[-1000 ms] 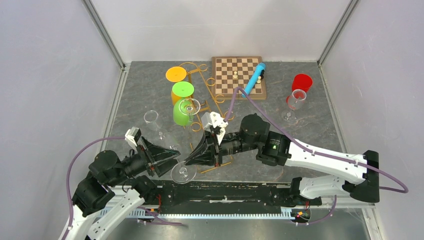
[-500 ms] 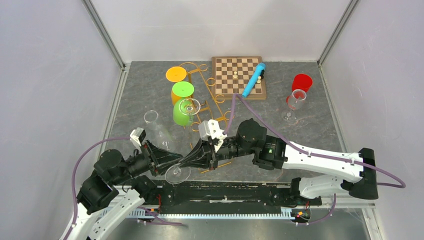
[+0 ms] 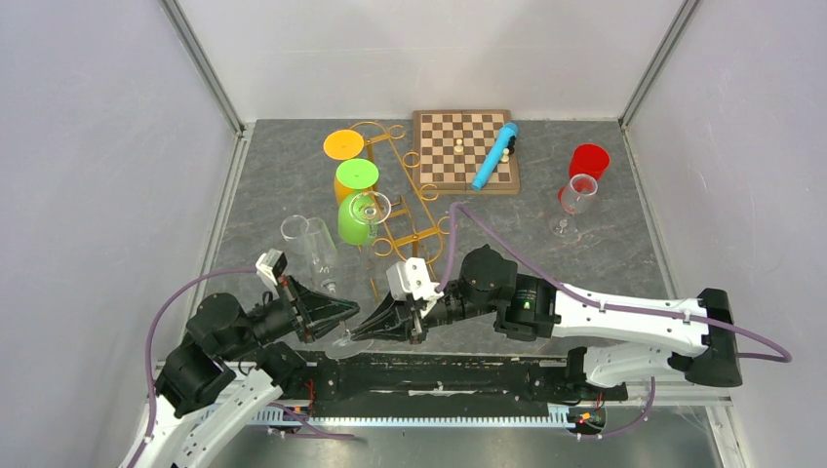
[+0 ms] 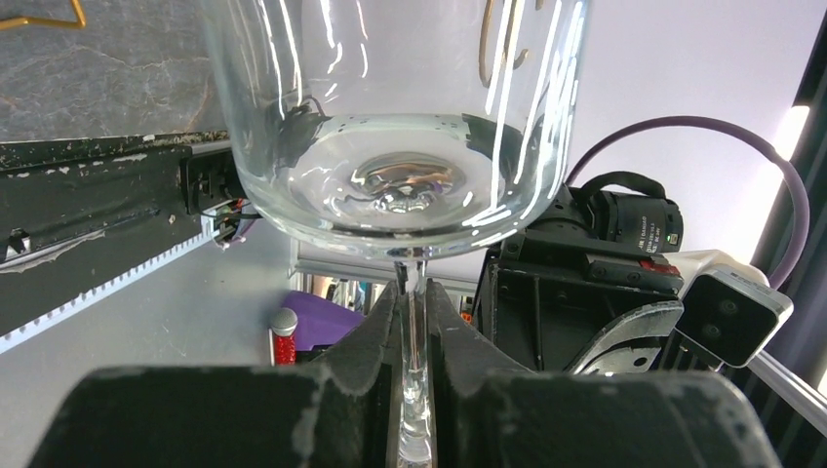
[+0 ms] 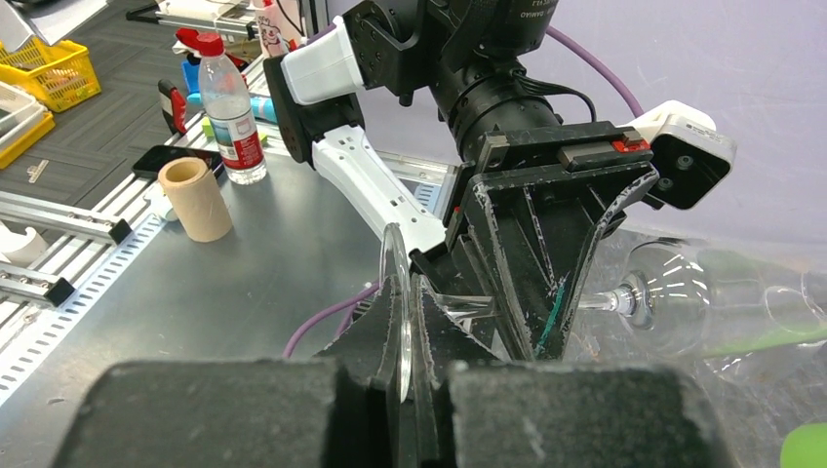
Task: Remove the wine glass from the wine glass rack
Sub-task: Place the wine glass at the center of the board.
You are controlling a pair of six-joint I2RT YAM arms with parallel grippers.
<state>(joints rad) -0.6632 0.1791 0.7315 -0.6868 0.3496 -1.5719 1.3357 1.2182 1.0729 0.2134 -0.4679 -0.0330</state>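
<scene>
Walls [image 3: 429, 49] are pale all round a grey, stone-look tabletop [image 3: 605, 263]. The wine glass rack [image 3: 417, 195] stands further back; the wine glass [image 3: 310, 246] is off it, near the front edge.

Left wrist view: the left gripper [image 4: 414, 297] pinches the stem.

Right wrist view: the right gripper [image 5: 405, 288] pinches the round foot (a water bottle [image 5: 232, 117] stands on a metal bench [image 5: 244, 292] beyond).
</scene>
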